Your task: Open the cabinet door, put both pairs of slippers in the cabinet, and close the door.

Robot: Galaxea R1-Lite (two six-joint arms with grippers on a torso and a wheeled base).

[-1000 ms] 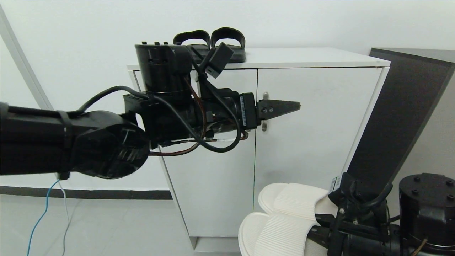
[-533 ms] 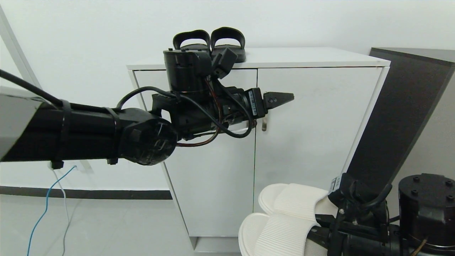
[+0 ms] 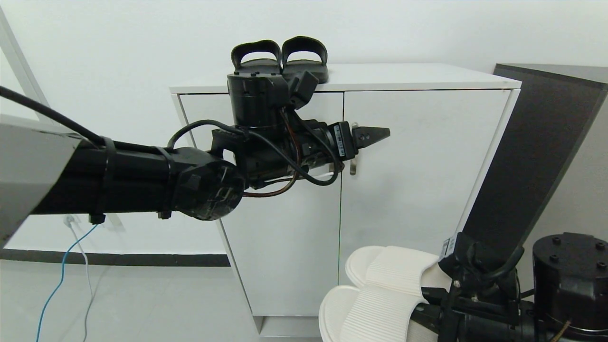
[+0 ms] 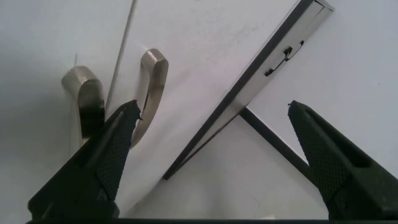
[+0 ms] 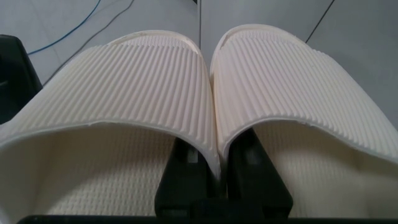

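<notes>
A plain white room is sitting under soft, even light.
A bare white wall (image 3: 118,47) is filling the backdrop, with a dark skirting band (image 3: 118,260) running along its foot and a pale slanted frame strip (image 3: 23,59) crossing its left edge. The light grey floor (image 3: 142,304) is showing faint tile joints, and a blue cable (image 3: 51,293) and a thin white cable (image 3: 90,285) are hanging down onto it from the wall. A tall dark grey unit (image 3: 536,156) is standing just beside the white cabinet (image 3: 413,180) on the right, its matte side catching little light.
</notes>
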